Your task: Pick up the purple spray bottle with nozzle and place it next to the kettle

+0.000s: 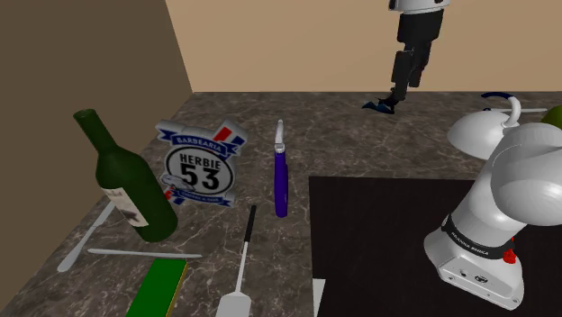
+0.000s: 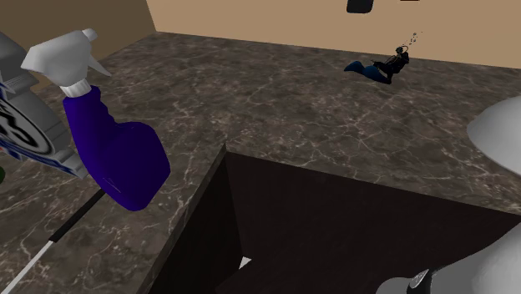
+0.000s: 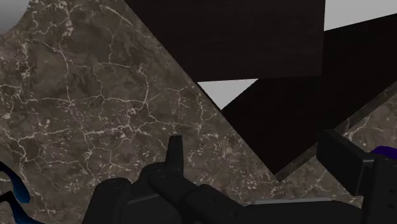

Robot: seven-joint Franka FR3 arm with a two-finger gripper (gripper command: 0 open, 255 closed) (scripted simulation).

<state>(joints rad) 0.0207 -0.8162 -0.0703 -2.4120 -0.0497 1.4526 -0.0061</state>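
Status: grasp not begun | purple spray bottle with white nozzle (image 1: pixel 281 176) stands upright on dark marbled counter (image 1: pixel 342 135), untouched | black end effector (image 1: pixel 393 101) released, empty, well apart from bottle | we judge pick-up and placing beside white domed kettle (image 1: pixel 480 135) both outstanding.

I read the white Franka arm (image 1: pixel 509 180) rising from its base link (image 1: pixel 473 266) at the shoulder view's lower right, with its rounded white joints stacked above that link. The white wrist (image 1: pixel 419 4) enters at the top edge of that view. The black gripper (image 1: pixel 407 79) hangs below the wrist, pointing down at a slight slant. In the wrist view the two black fingers (image 3: pixel 173 151) stand well apart, with open space between the jaws.
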